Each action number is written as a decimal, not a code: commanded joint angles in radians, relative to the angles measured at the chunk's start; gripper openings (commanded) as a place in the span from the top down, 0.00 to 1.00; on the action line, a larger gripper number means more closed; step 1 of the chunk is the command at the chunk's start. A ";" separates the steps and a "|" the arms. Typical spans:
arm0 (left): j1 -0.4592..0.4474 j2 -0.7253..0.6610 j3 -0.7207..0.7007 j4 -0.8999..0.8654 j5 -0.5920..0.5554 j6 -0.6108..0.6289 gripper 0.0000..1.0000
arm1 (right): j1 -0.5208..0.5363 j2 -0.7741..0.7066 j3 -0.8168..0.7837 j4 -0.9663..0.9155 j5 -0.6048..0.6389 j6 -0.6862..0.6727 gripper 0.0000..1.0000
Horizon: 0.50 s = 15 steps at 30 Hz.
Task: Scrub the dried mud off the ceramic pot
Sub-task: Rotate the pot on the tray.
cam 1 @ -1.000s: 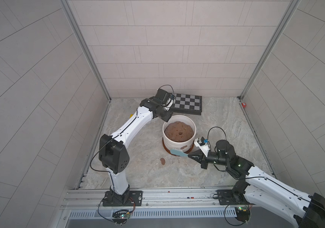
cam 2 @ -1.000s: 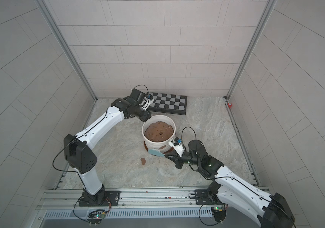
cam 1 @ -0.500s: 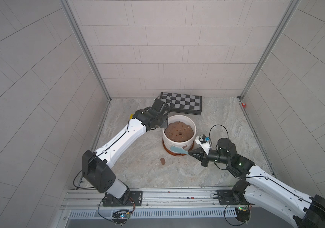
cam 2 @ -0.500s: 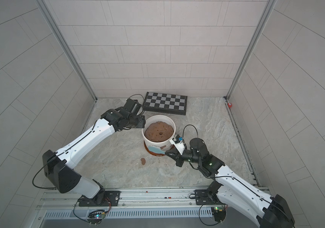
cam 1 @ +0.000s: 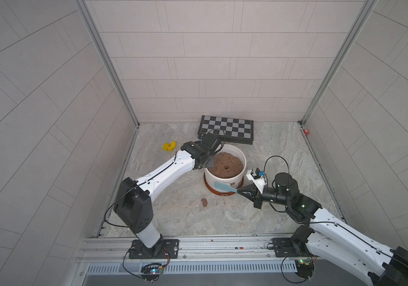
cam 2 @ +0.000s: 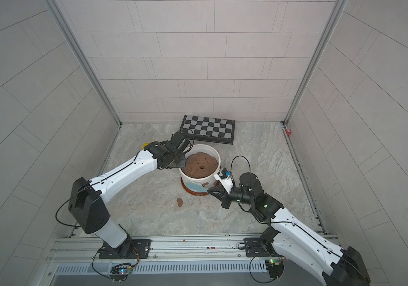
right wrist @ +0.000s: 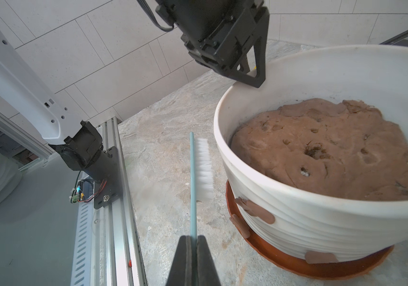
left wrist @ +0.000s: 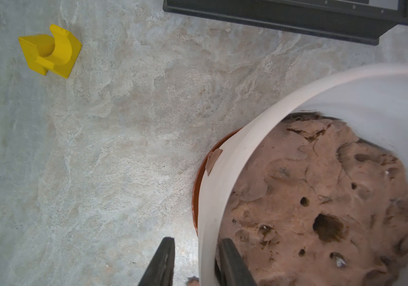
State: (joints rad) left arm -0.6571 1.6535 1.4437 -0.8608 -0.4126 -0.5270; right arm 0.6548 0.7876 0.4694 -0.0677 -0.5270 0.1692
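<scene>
The white ribbed ceramic pot [cam 1: 241, 154] [cam 2: 213, 153] stands on an orange saucer [cam 1: 213, 192] mid-floor. Dried mud patches stick to its wall [right wrist: 257, 210] [left wrist: 213, 161], and one chip lies on the floor [cam 1: 204, 202]. My left gripper [cam 1: 209, 162] [left wrist: 196, 239] is open and straddles the pot's left rim, one finger inside and one outside with a gap. My right gripper [cam 1: 240, 191] [right wrist: 192, 236] is shut on the handle of a light blue brush [cam 1: 224, 186] [right wrist: 204, 168]. The white bristles face the pot's front wall, a thin gap away.
A brown soil mound [cam 1: 226, 167] fills the pot. A chessboard [cam 1: 226, 128] lies at the back wall. A yellow block [cam 1: 169, 146] [left wrist: 49, 50] sits at the left. The metal rail [cam 1: 198, 245] runs along the front edge.
My left arm swung down from behind the pot to its left rim and its jaws narrowed. The yellow block came into view. The brush shifted slightly up along the pot's front wall.
</scene>
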 commanded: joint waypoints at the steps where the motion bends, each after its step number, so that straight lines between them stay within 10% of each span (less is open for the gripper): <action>1: -0.003 0.023 0.009 -0.007 -0.021 0.014 0.74 | -0.004 -0.015 0.014 -0.024 0.026 -0.003 1.00; 15: -0.004 0.095 0.080 -0.037 -0.086 0.103 1.00 | -0.004 -0.042 -0.021 -0.046 0.083 -0.008 1.00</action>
State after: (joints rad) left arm -0.6689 1.7111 1.4940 -0.8883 -0.4503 -0.4805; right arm 0.6540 0.7666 0.4587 -0.1070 -0.4805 0.1688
